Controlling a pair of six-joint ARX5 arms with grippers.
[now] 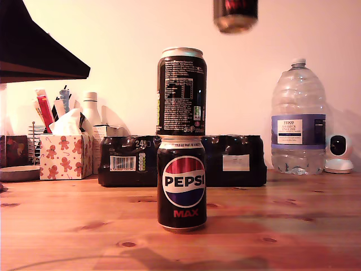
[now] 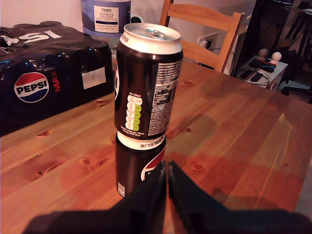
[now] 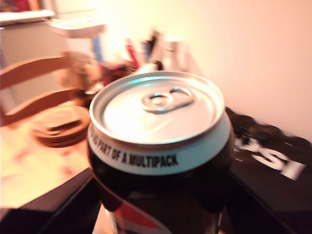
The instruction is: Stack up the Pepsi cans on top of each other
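Wooden surface (image 1: 293,226), knotty pine, warm orange light, pale wall behind. Two Pepsi cans stacked upright mid-surface: bottom can (image 1: 181,185) logo facing the exterior cam, upper can (image 1: 181,91) sitting square on its rim w/ nutrition text facing out. Third can (image 1: 236,14) is off the surface, up at the top edge of the exterior view, above the stack and a bit toward that view's right; blurred, only its lower part in frame. My second gripper (image 3: 156,214) has that third can (image 3: 158,146) between its dark fingers (image 3: 53,204), one on each side, closed on the can body; lid and pull tab face the cam. My first gripper (image 2: 167,190) sits low near the stack's base, fingers pressed together, nothing in them; the stack (image 2: 146,97) stands just beyond the tips, not touching. Behind the stack: black shrink-wrapped multipack (image 1: 237,161) w/ barcode label. Exterior view's right: big clear water bottle (image 1: 298,121), small white camera (image 1: 338,153) next to it. Exterior view's left: gingerbread-print tissue box (image 1: 65,155), rack w/ pens behind, white bottle (image 1: 91,110). Wooden chair (image 2: 204,29) at the far side of the surface in first wrist view.
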